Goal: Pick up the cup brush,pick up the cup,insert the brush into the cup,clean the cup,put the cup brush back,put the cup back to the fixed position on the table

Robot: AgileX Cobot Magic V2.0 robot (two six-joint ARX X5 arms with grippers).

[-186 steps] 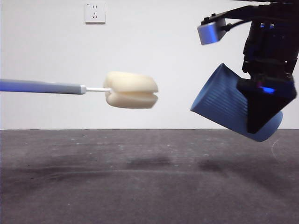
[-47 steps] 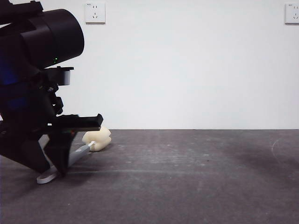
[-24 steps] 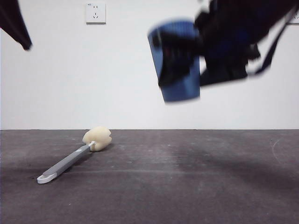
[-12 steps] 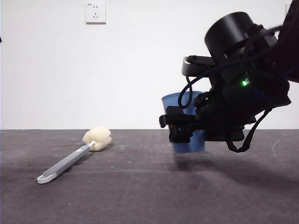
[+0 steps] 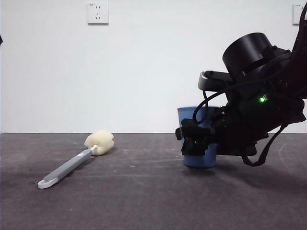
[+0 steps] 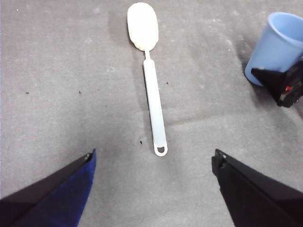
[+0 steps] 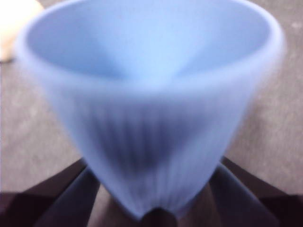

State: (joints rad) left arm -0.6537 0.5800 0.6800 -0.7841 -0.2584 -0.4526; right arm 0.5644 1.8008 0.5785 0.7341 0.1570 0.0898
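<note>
One cup (image 5: 192, 117), lower than before, in right hand (image 5: 197, 143).

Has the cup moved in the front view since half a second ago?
Yes. The cup has come down and shifted rightward, away from the wall socket; its base now meets the table.

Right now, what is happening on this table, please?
The right gripper holds the blue cup upright, with the cup's base at or almost at the table, on the right side in the front view. It looks like the cup is being put back. The cup brush lies flat on the table, apart from the cup, and nothing touches it. The left gripper hangs open above the brush and holds nothing.
</note>
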